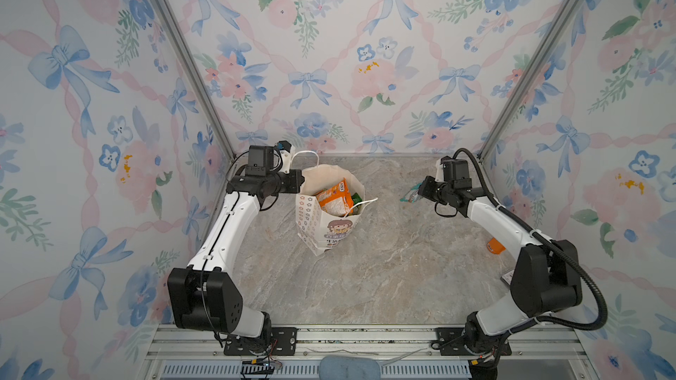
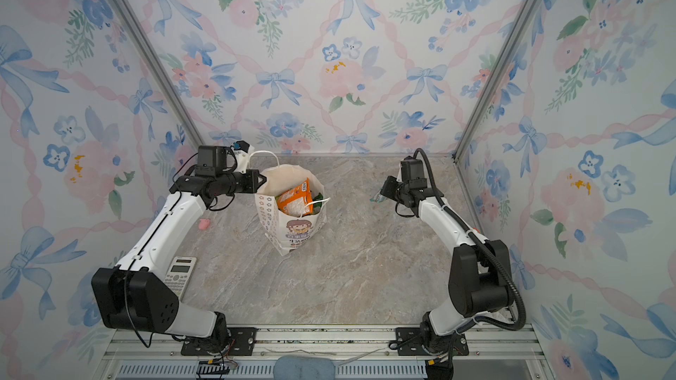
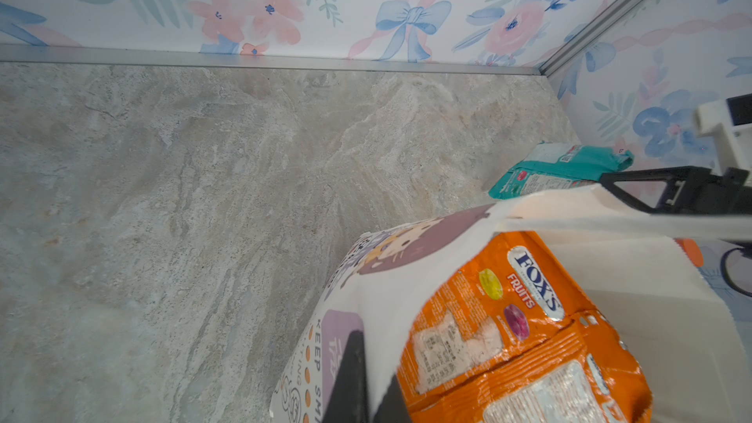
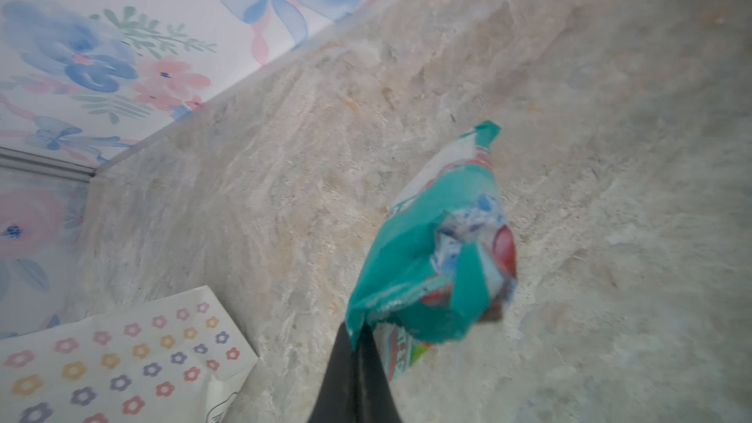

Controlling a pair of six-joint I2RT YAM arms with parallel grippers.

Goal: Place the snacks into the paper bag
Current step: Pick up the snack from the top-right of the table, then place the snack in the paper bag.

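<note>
The paper bag (image 1: 317, 230) (image 2: 289, 230) stands upright and open at the back middle of the table. An orange FOX'S snack (image 1: 334, 199) (image 2: 294, 199) (image 3: 508, 319) sticks up inside it, with a green one beside it. My left gripper (image 1: 301, 180) (image 2: 261, 180) (image 3: 374, 360) is shut on the bag's left rim (image 3: 407, 262). To the right of the bag, my right gripper (image 1: 419, 191) (image 2: 382, 191) (image 4: 356, 335) is shut on the edge of a crumpled teal snack (image 1: 409, 197) (image 3: 561, 164) (image 4: 427, 258). Whether its free end touches the table, I cannot tell.
An orange bottle (image 1: 495, 244) lies by the right wall behind the right arm. A calculator (image 2: 179, 274) and a small pink object (image 2: 203, 224) lie near the left arm. Flowered walls close in the back and both sides.
</note>
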